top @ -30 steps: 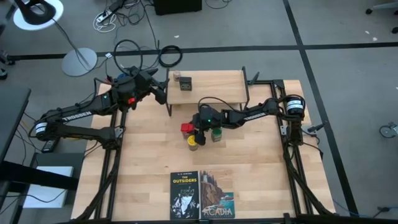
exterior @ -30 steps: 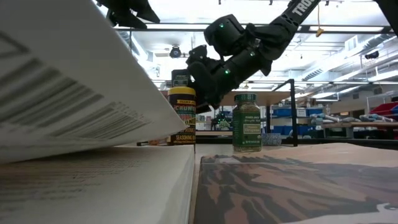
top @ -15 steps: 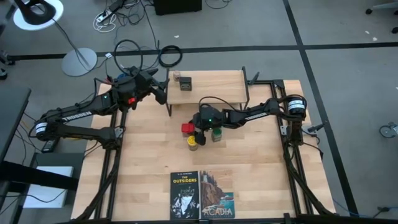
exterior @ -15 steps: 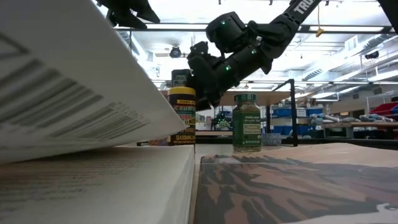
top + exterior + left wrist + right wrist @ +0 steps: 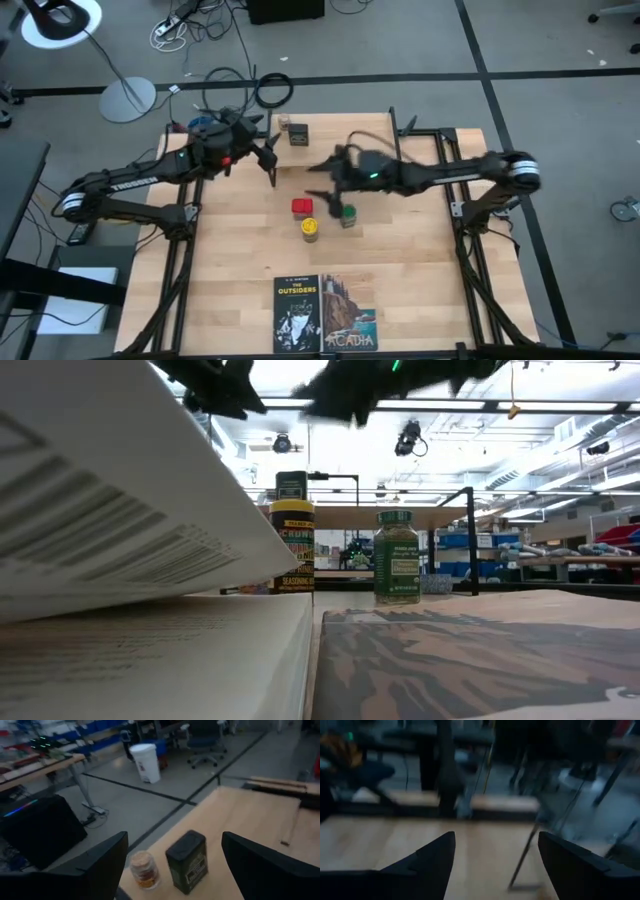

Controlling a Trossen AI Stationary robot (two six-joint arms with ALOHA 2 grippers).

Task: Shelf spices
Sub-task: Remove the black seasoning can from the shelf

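Three spices stand on the table in front of the shelf: the red square tin, the yellow-lidded jar and the green-lidded jar. The dark grey tin stands on the shelf's left end beside a small cork-topped jar. My right gripper hangs open above the table, over the three spices, blurred. My left gripper is open in the air at the shelf's left end, pointing at the dark tin.
Two paperback books lie near the table's near edge; in the low view their pages fill the foreground. The shelf's black legs stand close to my left gripper. Bare wood lies right of the spices.
My right gripper has risen sharply from among the three spices, holding nothing, and its arm has swung and stretched out over the table. All three spices stand where they were. My left gripper has edged toward the shelf's left end.
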